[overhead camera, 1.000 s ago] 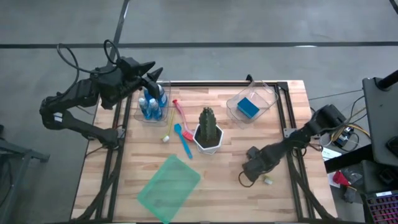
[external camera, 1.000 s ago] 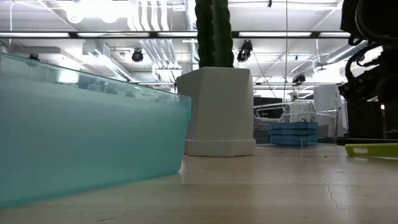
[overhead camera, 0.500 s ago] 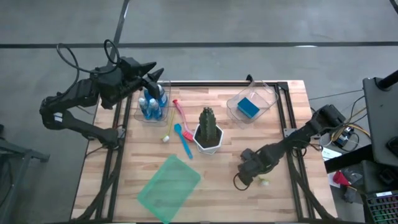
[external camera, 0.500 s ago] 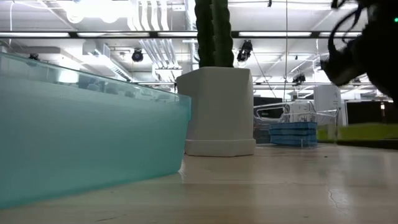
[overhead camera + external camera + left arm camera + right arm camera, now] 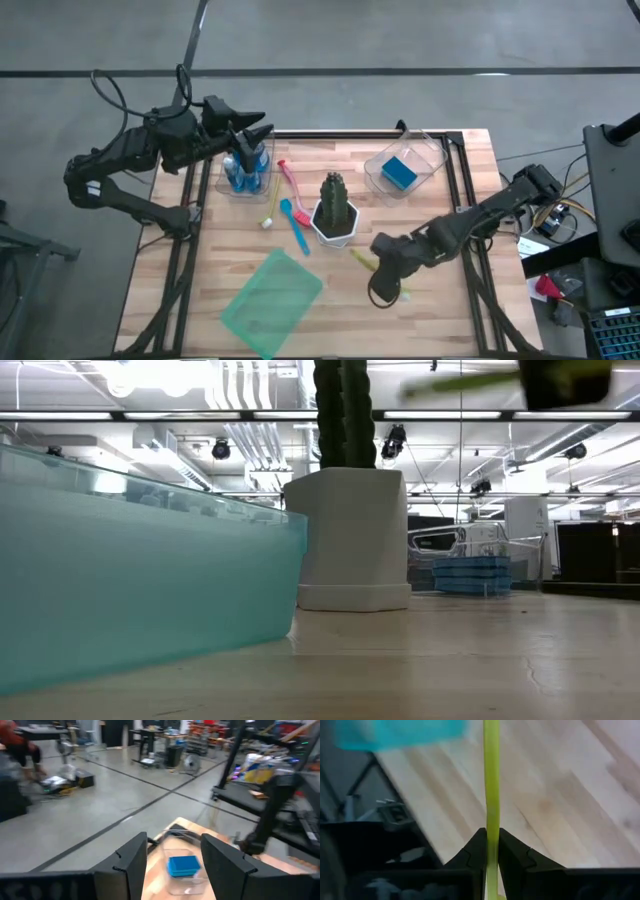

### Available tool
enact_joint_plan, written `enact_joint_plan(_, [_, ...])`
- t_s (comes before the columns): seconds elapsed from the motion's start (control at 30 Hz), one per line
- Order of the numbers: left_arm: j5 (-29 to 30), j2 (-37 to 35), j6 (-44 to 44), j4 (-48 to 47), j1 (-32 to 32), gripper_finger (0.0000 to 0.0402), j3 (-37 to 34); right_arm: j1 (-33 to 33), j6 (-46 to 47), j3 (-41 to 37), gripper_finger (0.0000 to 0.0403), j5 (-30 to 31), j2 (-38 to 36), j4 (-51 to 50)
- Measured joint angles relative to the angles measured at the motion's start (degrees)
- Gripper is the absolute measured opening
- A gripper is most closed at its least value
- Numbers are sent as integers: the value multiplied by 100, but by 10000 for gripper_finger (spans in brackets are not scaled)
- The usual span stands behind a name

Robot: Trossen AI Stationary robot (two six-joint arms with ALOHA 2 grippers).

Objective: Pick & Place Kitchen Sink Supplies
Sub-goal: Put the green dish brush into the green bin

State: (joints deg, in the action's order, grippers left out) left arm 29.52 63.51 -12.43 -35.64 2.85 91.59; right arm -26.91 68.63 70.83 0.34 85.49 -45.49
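Note:
My right gripper (image 5: 386, 268) is shut on a thin lime brush (image 5: 360, 258) above the table's near middle, right of the white-potted cactus (image 5: 335, 205). The low view shows the brush (image 5: 470, 380) high above the table. My left gripper (image 5: 258, 126) is open and empty above a clear container at the far left that holds blue bottles (image 5: 245, 170). Red (image 5: 291, 182), yellow (image 5: 270, 205) and blue (image 5: 295, 228) brushes lie flat on the table left of the cactus. A blue sponge (image 5: 398, 172) lies in a clear container (image 5: 425, 155). My right gripper pinches the lime brush's thin handle (image 5: 491, 820) between its two fingers, with handle showing on both sides of the gripper in the high view. The fingers come from above and lie across the handle. The brush is lifted clear of the table, roughly level.
A translucent green bin stands near the table's near left edge. The cactus pot stands mid-table. A black rail frame (image 5: 455, 190) runs along the table's sides. Bare wood (image 5: 440, 310) shows at the near right.
My right gripper has gone up and toward the table's left edge with the lime brush. The brush lay on the table near the right side a second ago and now hangs clear of it.

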Motion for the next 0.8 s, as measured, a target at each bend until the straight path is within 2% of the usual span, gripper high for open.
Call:
enact_joint_plan(0.37, [-1138,-76,-144,396,4,179,2,375,-1442,1428,33,23,0,203])
enact_joint_plan(0.6, [-2151,-109,-297,711,2,179,4,637,-2006,1959,33,463,-2,713])
enact_joint_plan(0.8, [-2412,-101,-317,648,0,179,4,974,-2472,2311,33,754,-2,1177])
